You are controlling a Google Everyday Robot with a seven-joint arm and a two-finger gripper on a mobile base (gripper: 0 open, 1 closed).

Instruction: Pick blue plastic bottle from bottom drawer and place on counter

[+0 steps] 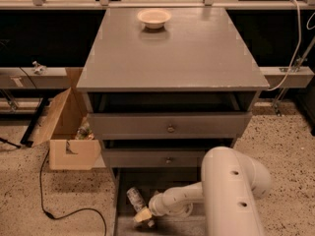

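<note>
The blue plastic bottle (133, 198) lies on its side at the left of the open bottom drawer (197, 226), cap end away from the cabinet. My gripper (142, 216) reaches into the drawer from the right on a white arm and sits right at the near end of the bottle, low over the drawer floor. I cannot tell whether it touches the bottle. The grey counter (197, 58) is the cabinet top above, with a cream bowl (154, 17) near its far edge.
Two shallower drawers with round knobs (170, 129) stand slightly open above the bottom drawer. An open cardboard box (69, 132) sits on the floor left of the cabinet, with a black cable (44, 200) in front of it. My white arm's shoulder (231, 195) fills the lower right.
</note>
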